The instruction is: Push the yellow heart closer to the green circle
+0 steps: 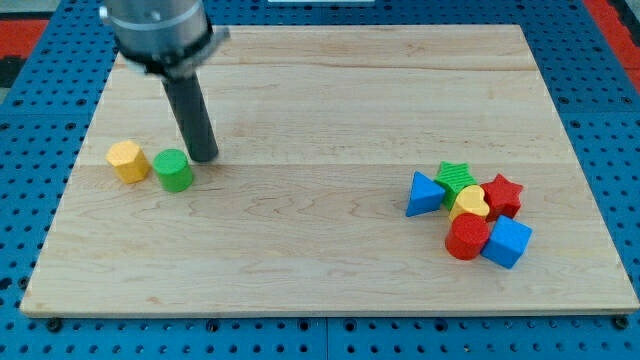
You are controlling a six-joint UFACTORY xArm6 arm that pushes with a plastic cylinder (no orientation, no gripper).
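We've got my tip (204, 157) down on the wooden board (320, 90), view's left half, just to the view's right of the green circle (174, 170) & a touch above it. Looks v. close to the circle's edge; can't tell if it's actually touching. The end effector is a plain dark rod, no jaws to open or close, nothing clamped on it.

Yellow hexagon-ish block (127, 160) sits just to the view's left of the green circle, small gap btwn them.

Yellow heart (470, 204) is well apart from my tip, way over on the view's right side, slightly lower in the view. It's packed in the middle of a cluster: green star (457, 178) just above it, red star (503, 194) at its right, blue triangle (424, 193) to its left, red cylinder (467, 237) right below it, blue cube (508, 242) at lower right. Heart appears to touch the red cylinder & red star; other contacts we can't confirm.

So tip & green circle on the view's left, heart w/ its neighbours on the right, a wide stretch of board btwn the two groups.
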